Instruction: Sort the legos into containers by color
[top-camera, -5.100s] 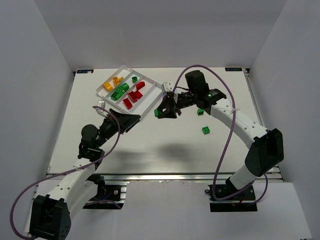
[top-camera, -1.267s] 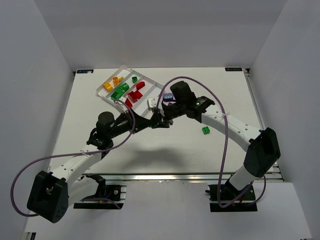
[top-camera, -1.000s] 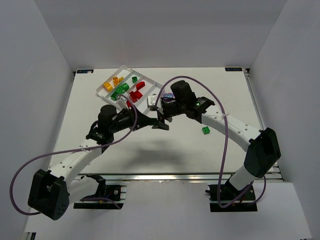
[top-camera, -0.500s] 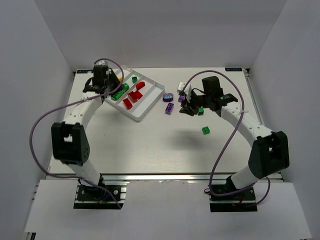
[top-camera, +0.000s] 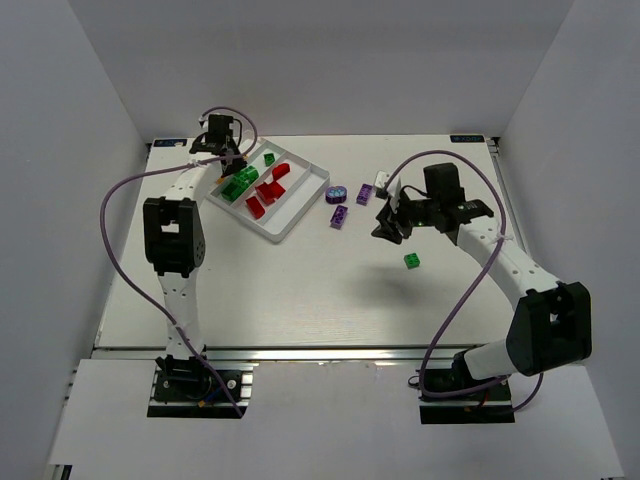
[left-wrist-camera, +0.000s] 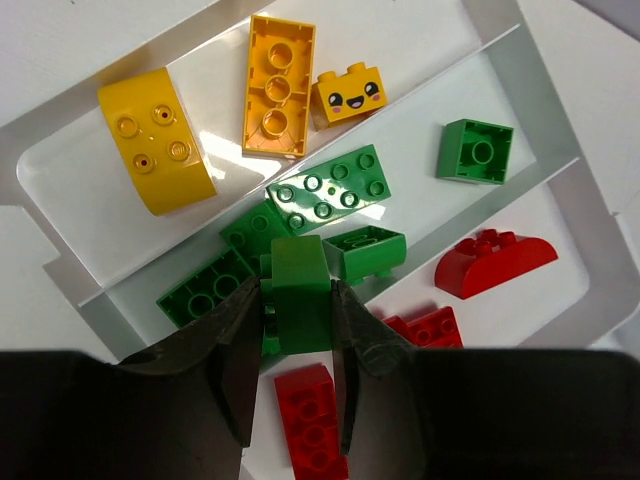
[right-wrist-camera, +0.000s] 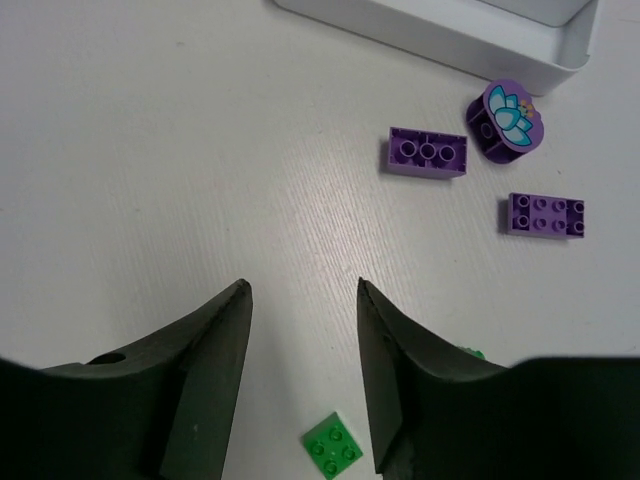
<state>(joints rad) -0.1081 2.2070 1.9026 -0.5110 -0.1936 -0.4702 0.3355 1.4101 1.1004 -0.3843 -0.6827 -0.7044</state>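
One green brick (left-wrist-camera: 298, 262), light, stiff hard plastic with smooth and probably slippery walls, is pinched across two flat opposite sides by the left end effector (left-wrist-camera: 297, 300). It hangs over the green lane of the containers (top-camera: 304, 210), which sit toward the far-left corner of the worktop (top-camera: 250, 290). Yellow-orange bricks (left-wrist-camera: 275, 85) and red bricks (left-wrist-camera: 495, 262) fill the lanes on either side. Three purple legos (right-wrist-camera: 427, 152) lie loose just off the containers' right corner, and a small green lego (right-wrist-camera: 333, 445) lies nearer the right edge. The right end effector (right-wrist-camera: 302, 290) hovers over bare worktop, jaws apart with nothing between them. Flat side walls look like the safest hold, never the studs. The round purple piece (right-wrist-camera: 508, 118) probably needs gripping across its flat faces, or it may squirt free.
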